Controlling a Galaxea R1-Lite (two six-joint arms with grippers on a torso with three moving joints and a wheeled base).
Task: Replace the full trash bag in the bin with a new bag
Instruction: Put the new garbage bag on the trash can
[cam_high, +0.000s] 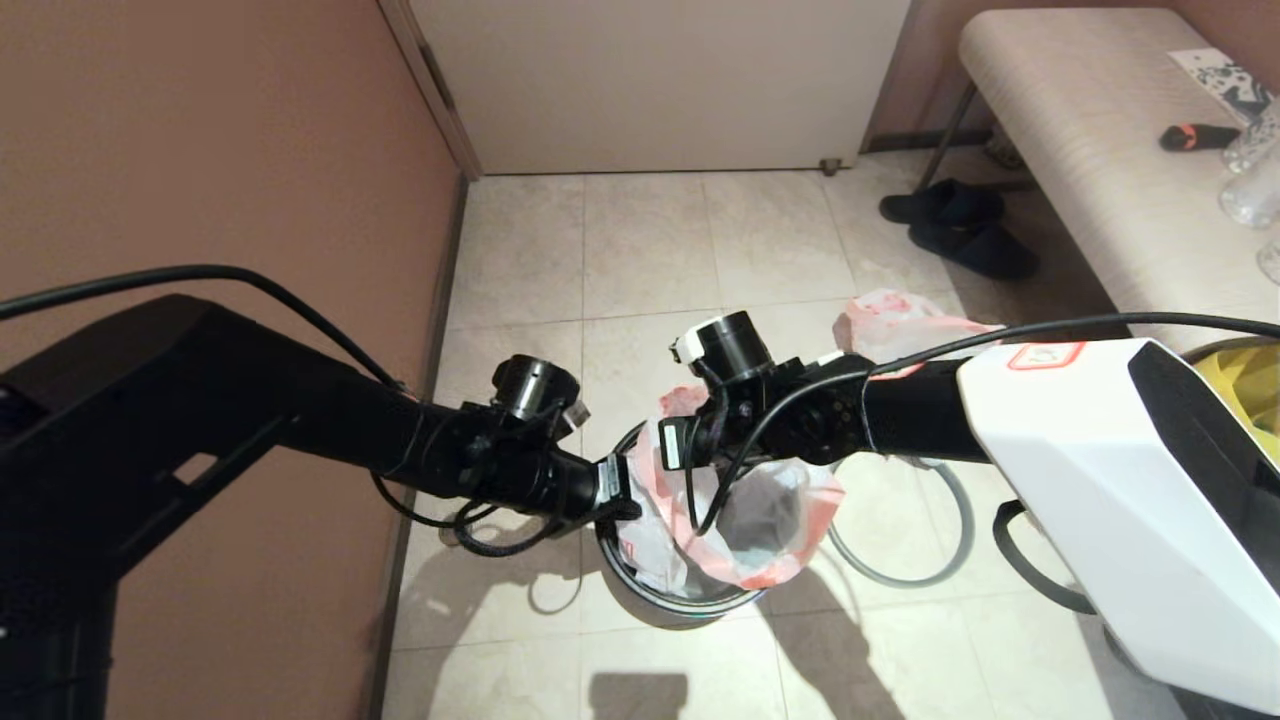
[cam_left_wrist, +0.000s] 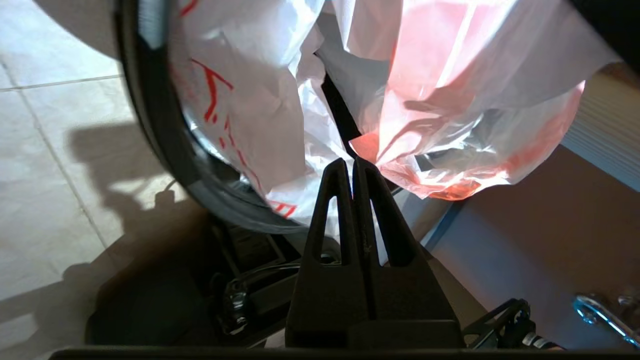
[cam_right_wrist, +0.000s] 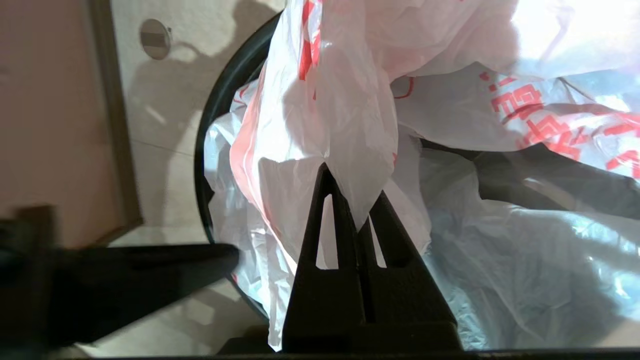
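Plastic is hanging between both grippers: the thin, translucent white new bag with its pink-red rim band (cam_high: 745, 525) is sitting in the mouth of the small round black bin (cam_high: 660, 595), which is standing on the pale tiled floor (cam_high: 640, 260) near the brown wall. The left gripper (cam_left_wrist: 352, 167) is reaching in at the bin's left edge with its fingers pressed together, pinching a fold of the bag's rim. The right gripper (cam_right_wrist: 350, 200) is working over the far side of the opening, its fingers also closed on a pleat of the film. The bag's body is already sagging down inside the bin, so the insertion looks largely done; the rim, however, is bunching up above the edge and not lying folded over it. The loose grey hoop (cam_high: 950, 560) is lying on the tiles just beside the bin, to its right, not yet fitted. Another pink-and-white bag (cam_high: 885, 320) is resting on the floor beyond. What seems left is spreading the rim around the edge and seating the hoop.
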